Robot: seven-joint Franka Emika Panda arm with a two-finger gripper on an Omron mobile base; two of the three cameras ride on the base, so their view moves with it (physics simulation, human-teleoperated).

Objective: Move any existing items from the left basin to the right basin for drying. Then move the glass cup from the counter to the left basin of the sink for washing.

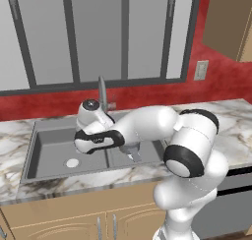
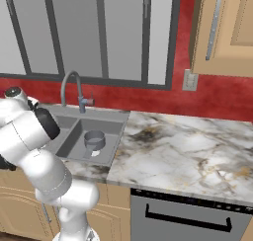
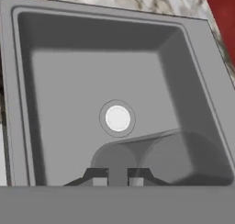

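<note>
Pincer empty, above left basin, near its wall.

Tabletop: white marble slab, grey/brown veining, sitting on tan wooden cabinet doors. Dark grey two-recess sink is set into it, with a slim grey tap at the back rim. Left basin is the wider recess, with a pale round drain disc in its floor. Right basin is narrower and holds a grey metal pot upright on its floor, short handle pointing toward the front wall. The marble stretch right of the sink shows dark blotchy veining near the sink edge. A dark appliance front with a black bar handle sits below that stretch.
</note>
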